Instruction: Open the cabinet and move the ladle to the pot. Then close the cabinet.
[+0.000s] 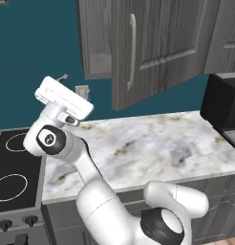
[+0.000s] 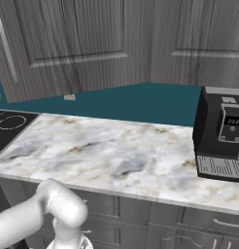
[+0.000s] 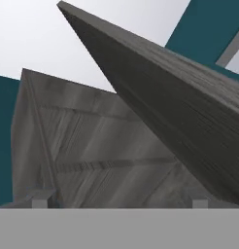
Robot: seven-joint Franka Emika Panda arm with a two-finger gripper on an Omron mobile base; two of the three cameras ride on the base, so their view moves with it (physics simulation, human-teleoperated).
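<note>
Marbled counter [image 1: 153,143] below teal wall [image 1: 33,57]; cabinet [image 1: 148,43] door ajar; coffee machine [image 2: 222,133] at right; stovetop [image 1: 14,177] at left; gripper [image 3: 119,203] jaws spread, empty.

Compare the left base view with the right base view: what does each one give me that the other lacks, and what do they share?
Left base view: the cabinet door standing open, the gripper raised beside it with jaws apart, and the stove knobs. Right base view: the display and drip tray on the front of the coffee machine. Shared: the marble counter, teal wall, stove top, coffee machine and cabinet.
</note>
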